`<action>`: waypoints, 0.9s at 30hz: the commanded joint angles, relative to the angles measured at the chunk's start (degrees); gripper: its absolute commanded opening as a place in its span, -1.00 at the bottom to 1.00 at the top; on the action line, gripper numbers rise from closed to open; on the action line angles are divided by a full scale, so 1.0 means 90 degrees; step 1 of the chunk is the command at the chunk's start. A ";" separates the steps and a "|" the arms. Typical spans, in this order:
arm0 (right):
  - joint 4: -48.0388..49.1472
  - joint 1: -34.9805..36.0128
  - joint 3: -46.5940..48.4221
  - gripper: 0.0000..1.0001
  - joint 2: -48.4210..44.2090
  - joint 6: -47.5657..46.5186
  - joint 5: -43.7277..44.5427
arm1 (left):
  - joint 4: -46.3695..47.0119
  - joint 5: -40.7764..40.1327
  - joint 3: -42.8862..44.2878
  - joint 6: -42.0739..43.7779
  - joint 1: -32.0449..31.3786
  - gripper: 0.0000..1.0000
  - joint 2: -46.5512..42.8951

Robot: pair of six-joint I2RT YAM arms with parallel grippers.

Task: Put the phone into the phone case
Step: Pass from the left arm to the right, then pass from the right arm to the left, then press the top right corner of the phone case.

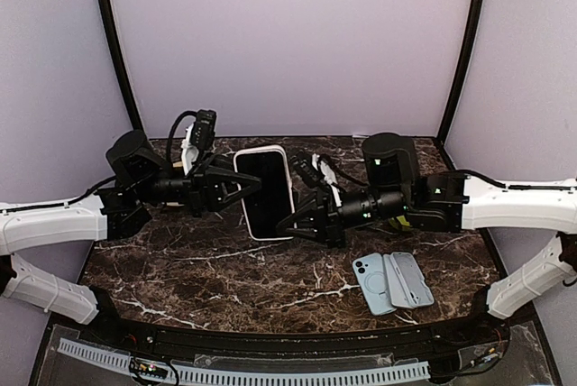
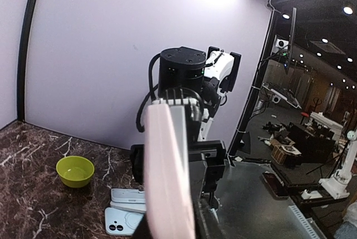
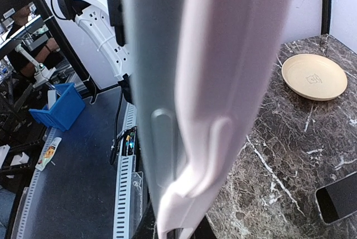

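Observation:
A phone [image 1: 263, 189] with a dark screen hangs in the air between my two arms, inside a pale pink phone case [image 1: 242, 163]. My left gripper [image 1: 250, 186] is shut on its left edge. My right gripper [image 1: 288, 222] grips its lower right corner. The left wrist view shows the pink case [image 2: 164, 183] edge-on beside the phone's grey side [image 2: 184, 138]. In the right wrist view the case [image 3: 234, 55] fills the middle of the frame, and its lower corner stands off the grey phone side [image 3: 156, 82]. My own fingers are mostly hidden there.
A light blue case [image 1: 372, 283] and a grey case [image 1: 410, 278] lie on the marble table [image 1: 225, 287] at the front right. A green bowl [image 2: 75, 171] sits on the table. So do a beige plate [image 3: 314, 76] and another dark phone [image 3: 337, 197].

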 commanded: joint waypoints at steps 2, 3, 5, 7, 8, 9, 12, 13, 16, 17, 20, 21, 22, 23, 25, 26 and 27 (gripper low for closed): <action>0.0822 -0.0038 0.0317 -1.00 -0.0356 0.0178 0.0094 | -0.0290 -0.0177 0.0197 0.0574 -0.0230 -0.18 -0.0228; 0.0830 -0.0036 0.0327 -1.00 -0.0390 0.0177 0.0075 | -0.0544 -0.0240 0.0203 0.0732 -0.0264 -0.13 -0.0231; 0.0842 -0.0035 0.0329 -1.00 -0.0419 0.0190 0.0006 | -0.0796 -0.0411 0.0209 0.0908 -0.0331 -0.13 -0.0234; 0.0843 -0.0035 0.0329 -1.00 -0.0406 0.0204 -0.0048 | -0.0841 -0.0462 0.0196 0.0948 -0.0381 -0.28 -0.0222; 0.0842 -0.0035 0.0334 -1.00 -0.0402 0.0215 -0.0049 | -0.0832 -0.0467 0.0192 0.0955 -0.0395 -0.40 -0.0229; 0.0842 -0.0035 0.0338 -1.00 -0.0408 0.0214 -0.0038 | -0.0814 -0.0468 0.0186 0.0964 -0.0425 -0.47 -0.0237; 0.0910 -0.0035 0.0306 -1.00 -0.0445 0.0230 -0.0040 | -0.0775 -0.0537 0.0155 0.0988 -0.0460 -0.77 -0.0269; 0.0906 -0.0036 0.0300 -1.00 -0.0449 0.0225 -0.0048 | -0.0765 -0.0552 0.0148 0.0995 -0.0471 -0.83 -0.0276; 0.0775 -0.0040 0.0309 -0.80 -0.0475 0.0201 0.0013 | -0.0773 -0.0581 0.0128 0.1026 -0.0484 -1.00 -0.0299; 0.0715 -0.0049 0.0309 -0.65 -0.0499 0.0185 0.0076 | -0.0782 -0.0584 0.0131 0.1029 -0.0486 -1.00 -0.0302; 0.0520 -0.0092 0.0342 -0.12 -0.0631 0.0045 0.0296 | -0.0806 -0.0555 0.0126 0.1098 -0.0514 -1.00 -0.0304; 0.0470 -0.0111 0.0357 0.00 -0.0693 -0.0006 0.0348 | -0.0829 -0.0544 0.0130 0.1119 -0.0520 -1.00 -0.0306; 0.0433 -0.0142 0.0374 0.09 -0.0752 -0.0043 0.0393 | -0.0841 -0.0536 0.0131 0.1161 -0.0549 -1.00 -0.0309; 0.0416 -0.0173 0.0404 0.14 -0.0805 -0.0092 0.0437 | -0.0877 -0.0530 0.0139 0.1185 -0.0562 -1.00 -0.0319; 0.0412 -0.0232 0.0481 0.18 -0.0880 -0.0180 0.0507 | -0.0923 -0.0525 0.0143 0.1236 -0.0594 -1.00 -0.0322; 0.0441 -0.0253 0.0519 0.18 -0.0896 -0.0215 0.0524 | -0.0941 -0.0527 0.0147 0.1261 -0.0614 -1.00 -0.0322; 0.0466 -0.0272 0.0561 0.15 -0.0888 -0.0229 0.0513 | -0.0946 -0.0522 0.0150 0.1269 -0.0624 -1.00 -0.0323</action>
